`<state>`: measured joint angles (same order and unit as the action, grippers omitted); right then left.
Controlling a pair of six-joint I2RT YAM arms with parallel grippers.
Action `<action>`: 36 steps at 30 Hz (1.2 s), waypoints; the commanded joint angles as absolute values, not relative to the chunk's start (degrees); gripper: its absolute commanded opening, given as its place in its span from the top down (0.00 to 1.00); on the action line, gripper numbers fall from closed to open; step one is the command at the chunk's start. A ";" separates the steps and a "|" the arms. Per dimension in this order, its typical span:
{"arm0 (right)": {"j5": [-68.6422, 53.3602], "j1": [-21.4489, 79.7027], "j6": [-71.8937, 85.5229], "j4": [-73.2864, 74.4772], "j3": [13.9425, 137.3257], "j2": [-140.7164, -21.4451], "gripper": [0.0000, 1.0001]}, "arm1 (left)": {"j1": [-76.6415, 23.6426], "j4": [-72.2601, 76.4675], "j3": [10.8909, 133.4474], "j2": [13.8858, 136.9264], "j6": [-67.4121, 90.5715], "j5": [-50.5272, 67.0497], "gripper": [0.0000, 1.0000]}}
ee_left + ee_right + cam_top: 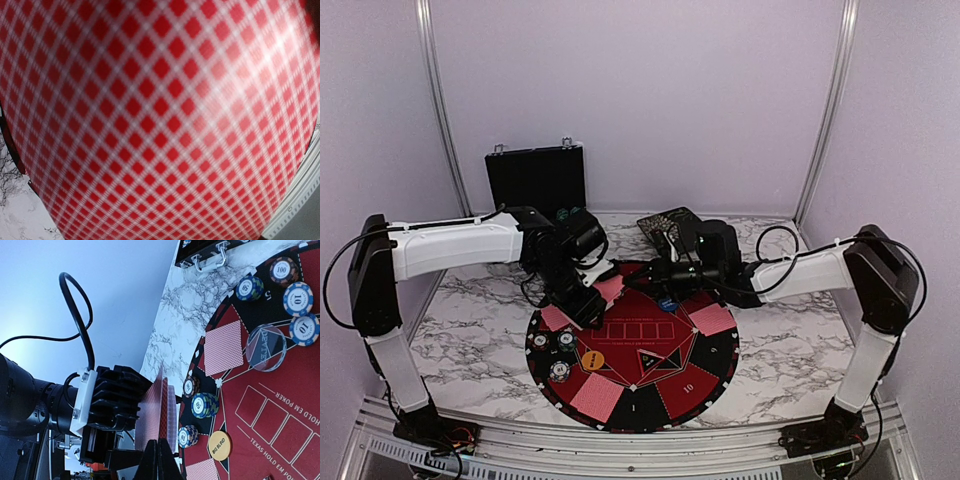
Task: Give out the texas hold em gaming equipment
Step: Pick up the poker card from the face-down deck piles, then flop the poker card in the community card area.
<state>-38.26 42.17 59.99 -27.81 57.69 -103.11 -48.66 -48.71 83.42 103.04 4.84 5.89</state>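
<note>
Cards: a thin deck of red-backed playing cards (pixel 156 410) hangs above the far-left rim of the round red-and-black mat (pixel 688 385), gripped between the half-spread jaws of the left gripper (pixel 586 301). Light, slick and bendy, they are best pinched singly at a free edge. The right gripper (pixel 160 460) has its jaws fully closed just beside that edge.

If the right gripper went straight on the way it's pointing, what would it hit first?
Probably the red-backed cards held by the left gripper: the shut right gripper points right at their edge in its wrist view, though the gap is hard to judge.
</note>
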 commanded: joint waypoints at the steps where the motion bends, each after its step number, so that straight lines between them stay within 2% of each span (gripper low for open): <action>1: -37.97 41.18 60.25 -28.36 57.04 -100.76 1.00 | -48.16 -49.59 82.67 100.44 4.21 4.97 0.65; 36: -39.11 37.91 60.57 -28.67 51.09 -93.41 1.00 | -46.71 -49.04 80.62 98.41 4.51 4.46 0.65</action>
